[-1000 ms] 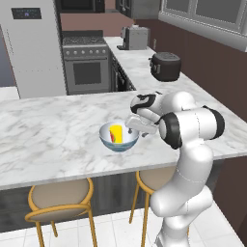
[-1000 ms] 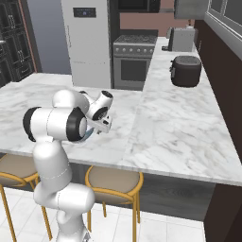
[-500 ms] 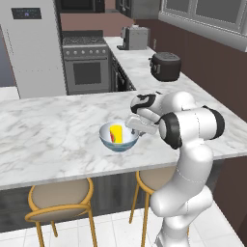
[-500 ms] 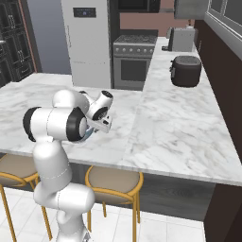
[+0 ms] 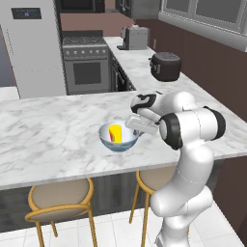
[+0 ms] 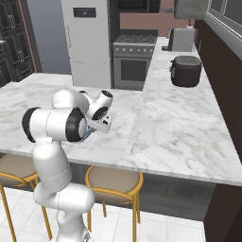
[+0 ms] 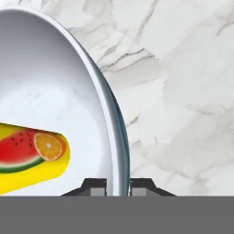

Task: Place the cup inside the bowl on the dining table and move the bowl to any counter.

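The gripper (image 7: 118,186) was clamped on the bowl's rim (image 7: 119,151), one fingertip inside, one outside. The hand view showed the yellow cup (image 7: 29,157) lying tilted inside the bowl, its fruit picture facing up. The left base view showed the bowl (image 5: 118,137) on the dining table (image 5: 48,130), near its front edge, above two stools (image 5: 60,200).

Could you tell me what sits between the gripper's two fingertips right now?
The bowl's rim runs between the gripper's two fingertips in the hand view, one inside and one outside, with the cup lying in the bowl.
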You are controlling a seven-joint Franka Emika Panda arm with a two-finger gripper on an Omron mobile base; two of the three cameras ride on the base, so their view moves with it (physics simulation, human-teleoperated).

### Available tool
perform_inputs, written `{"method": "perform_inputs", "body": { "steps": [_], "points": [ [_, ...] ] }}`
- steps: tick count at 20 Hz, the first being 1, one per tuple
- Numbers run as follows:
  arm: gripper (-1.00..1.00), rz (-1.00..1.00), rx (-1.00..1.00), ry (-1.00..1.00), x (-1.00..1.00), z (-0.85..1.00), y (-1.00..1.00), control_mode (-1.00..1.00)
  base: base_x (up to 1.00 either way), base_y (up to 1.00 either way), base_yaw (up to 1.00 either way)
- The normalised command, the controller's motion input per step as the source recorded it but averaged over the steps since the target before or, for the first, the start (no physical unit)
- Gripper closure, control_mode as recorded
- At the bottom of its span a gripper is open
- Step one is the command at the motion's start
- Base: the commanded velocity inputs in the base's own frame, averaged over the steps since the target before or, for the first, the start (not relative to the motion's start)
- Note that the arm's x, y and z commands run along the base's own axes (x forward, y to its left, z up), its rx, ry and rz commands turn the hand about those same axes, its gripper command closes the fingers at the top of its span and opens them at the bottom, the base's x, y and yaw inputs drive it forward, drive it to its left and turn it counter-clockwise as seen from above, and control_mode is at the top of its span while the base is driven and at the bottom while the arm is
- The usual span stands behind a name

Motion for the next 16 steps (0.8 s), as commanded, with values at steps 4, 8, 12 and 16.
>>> {"method": "perform_inputs", "body": {
  "steps": [4, 8, 12, 16],
  "points": [
    [1.00, 0.00, 0.00, 0.00, -0.03, 0.09, 0.00, -1.00, 0.00, 0.00, 0.00],
    [1.00, 0.00, 0.00, 0.00, 0.00, 0.16, 0.00, -1.00, 0.00, 0.00, 0.00],
    [1.00, 0.00, 0.00, 0.00, -0.02, 0.31, 0.00, -1.00, 0.00, 0.00, 0.00],
    [1.00, 0.00, 0.00, 0.00, -0.21, 0.49, 0.00, -1.00, 0.00, 0.00, 0.00]
  ]
}}
